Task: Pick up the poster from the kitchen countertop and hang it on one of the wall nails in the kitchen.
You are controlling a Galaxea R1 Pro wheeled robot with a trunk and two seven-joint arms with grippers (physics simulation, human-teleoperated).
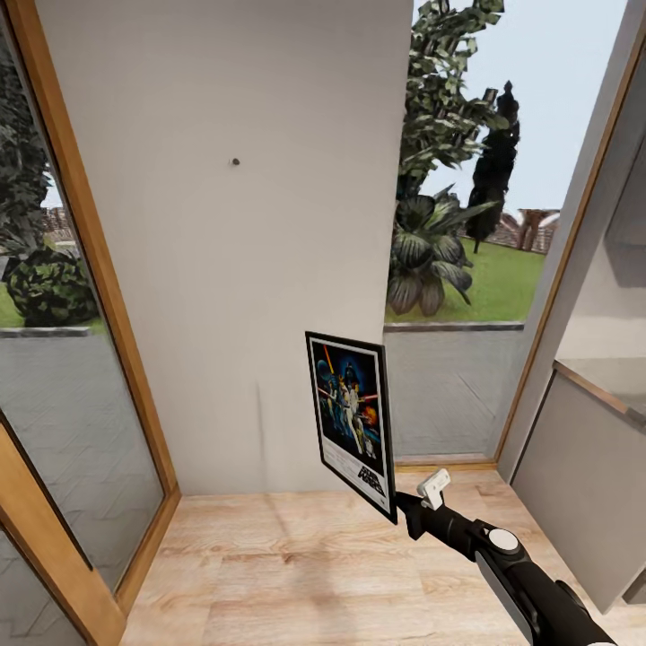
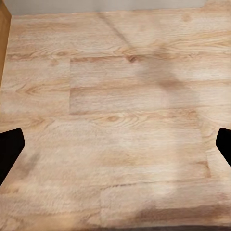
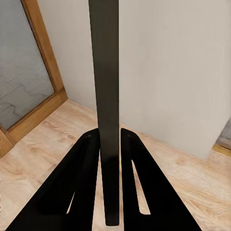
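Observation:
The poster (image 1: 352, 422) stands upright in front of the light-grey wall, black-framed with blue-black artwork and a white title strip at its bottom. My right gripper (image 1: 401, 507) is shut on its lower right corner. The right wrist view shows the poster edge-on as a dark strip (image 3: 106, 96) clamped between the two black fingers (image 3: 86, 178). A wall nail (image 1: 235, 162), a tiny dark peg, sticks out of the wall well above and left of the poster. In the left wrist view my left gripper (image 2: 115, 151) is open, its dark fingertips (image 2: 9, 151) far apart over the wooden floor.
Wood-framed glass panels (image 1: 54, 377) flank the wall on the left, a window with garden plants (image 1: 449, 233) on the right. A grey cabinet (image 1: 583, 467) stands at the right edge. Light wooden floor (image 1: 296, 574) lies below.

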